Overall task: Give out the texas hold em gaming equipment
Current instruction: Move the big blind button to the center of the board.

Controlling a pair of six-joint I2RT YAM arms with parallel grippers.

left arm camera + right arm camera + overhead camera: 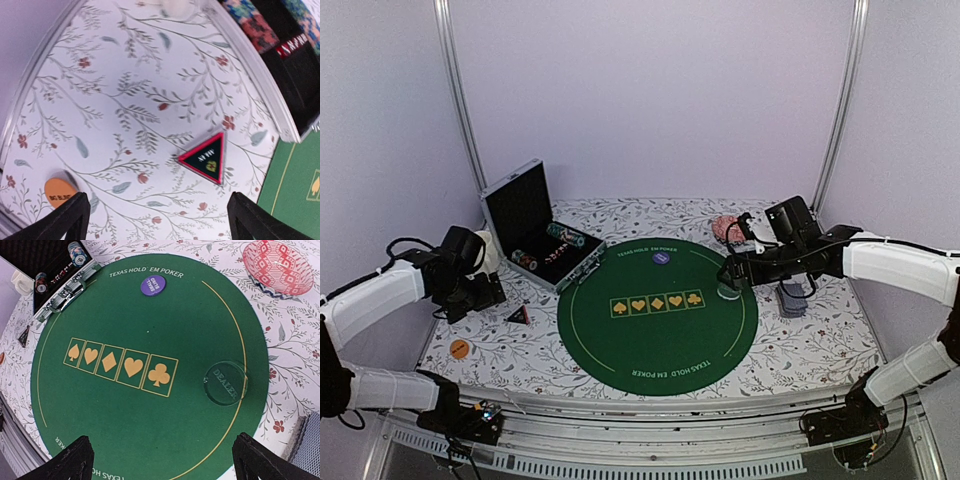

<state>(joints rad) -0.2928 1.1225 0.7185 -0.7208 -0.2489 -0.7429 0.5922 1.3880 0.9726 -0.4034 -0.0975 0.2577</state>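
Fingers of your left pincer (160,222) stand wide apart with nothing between them, hanging over the flowered tablecloth (125,90). Just beside its left finger lies the orange disc (59,192). Ahead of its right finger, and apart from it, the dark triangular marker (206,157) lies flat. Further ahead and to the right, striped chips (252,25) sit in the open case (260,83). Your right pincer (165,462) is likewise released and empty, above the green mat (125,430). Ahead of its right finger the clear dealer disc (226,382) rests on the mat near its rim, and far ahead lies the purple disc (152,285). The blue-grey block (306,440) just right of that finger may be the card deck.
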